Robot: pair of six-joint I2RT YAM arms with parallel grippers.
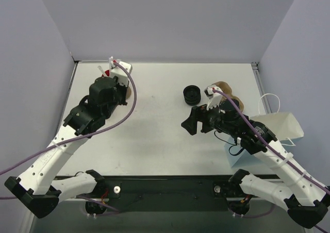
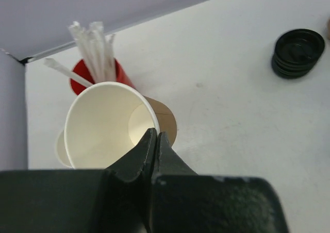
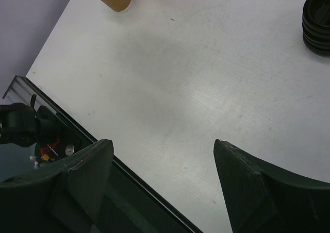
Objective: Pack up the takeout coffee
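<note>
The left hand (image 2: 156,136), shut tight, sits at the rim of an open paper cup (image 2: 100,125) at 10 o'clock over the table (image 1: 154,140); it grips the rim. The right hand (image 3: 160,148) hangs wide near 3 o'clock. The takeout coffee (image 1: 225,84) shows only as a tan curve behind that arm, at 2 o'clock.

The takeout coffee (image 1: 225,85) shows only as a tan-brown paper shape at the far right of the table (image 1: 154,140), mostly hidden behind the right arm (image 1: 232,117). It sits near the stack of black lids (image 1: 192,95) but apart from it. I can't tell whether its lid is on or whether it stands upright.
</note>
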